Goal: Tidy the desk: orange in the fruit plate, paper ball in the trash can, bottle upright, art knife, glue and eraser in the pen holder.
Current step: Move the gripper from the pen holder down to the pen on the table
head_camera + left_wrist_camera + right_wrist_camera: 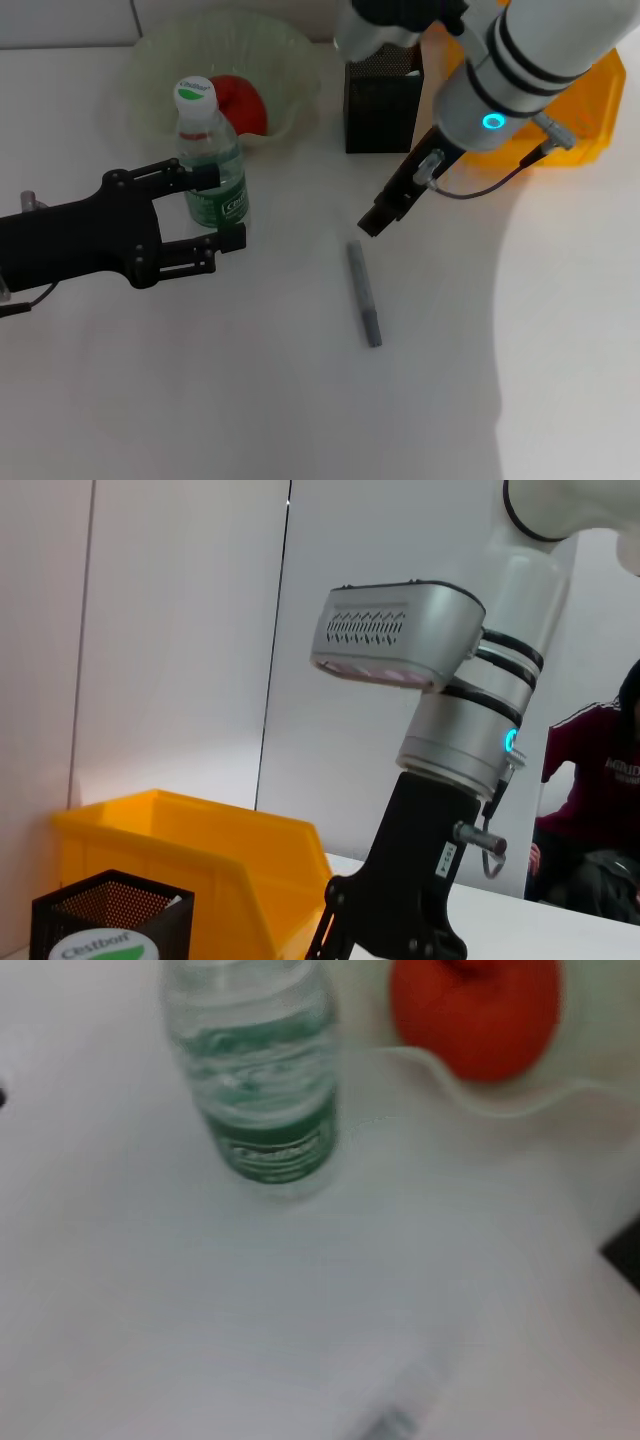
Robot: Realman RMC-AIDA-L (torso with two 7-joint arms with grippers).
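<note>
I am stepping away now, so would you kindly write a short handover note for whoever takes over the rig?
Left gripper: open, fingers in front of the bottle, not closed on it.
Right gripper: above the table, just past the upper end of the knife; holding nothing.
Done: orange in the fruit plate; bottle upright.
Left: the knife lies flat on the table and must go in the pen holder. Glue, eraser and paper ball are not in view; check the holder and the yellow bin.

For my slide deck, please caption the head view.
Open left gripper beside upright green-labelled plastic bottle; right gripper above grey art knife.
</note>
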